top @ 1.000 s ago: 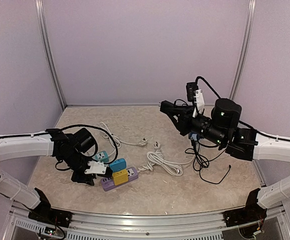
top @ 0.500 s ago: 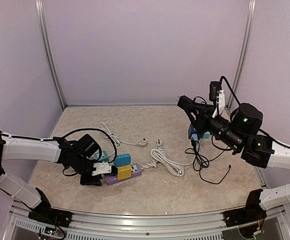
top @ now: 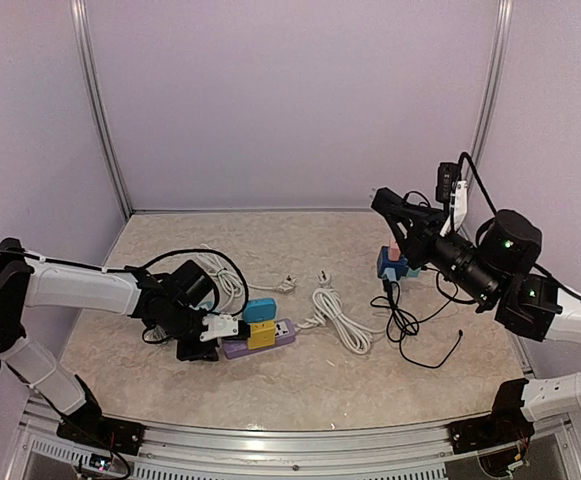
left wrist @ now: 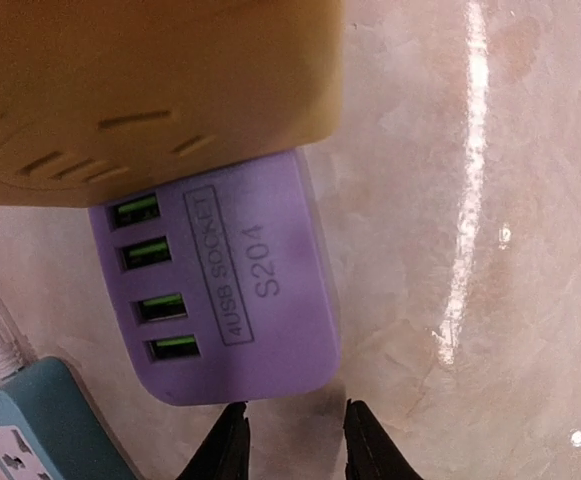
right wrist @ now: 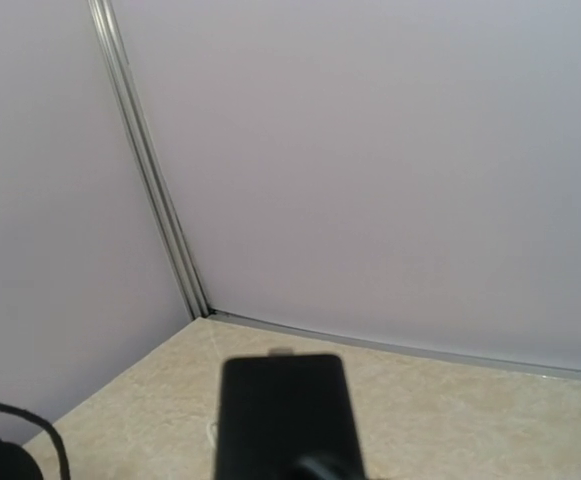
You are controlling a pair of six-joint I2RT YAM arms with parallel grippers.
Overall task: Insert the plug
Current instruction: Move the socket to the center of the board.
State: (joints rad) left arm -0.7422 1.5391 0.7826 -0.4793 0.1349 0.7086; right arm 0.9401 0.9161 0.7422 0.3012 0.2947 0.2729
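Right gripper [top: 384,204]: clenched, by appearance, on black plug [right wrist: 285,415], raised well above table [top: 300,390], swung rightward within the last second. Left gripper [left wrist: 295,445]: fingers nearly together at end of purple socket strip [top: 260,340], grip undeterminable; strip shifted toward centre. Plug high, far right of strip; insertion pending.

A robot lab cell: blank lilac walls [top: 290,100], aluminium corner posts [top: 100,110], marbled tabletop [top: 300,390].
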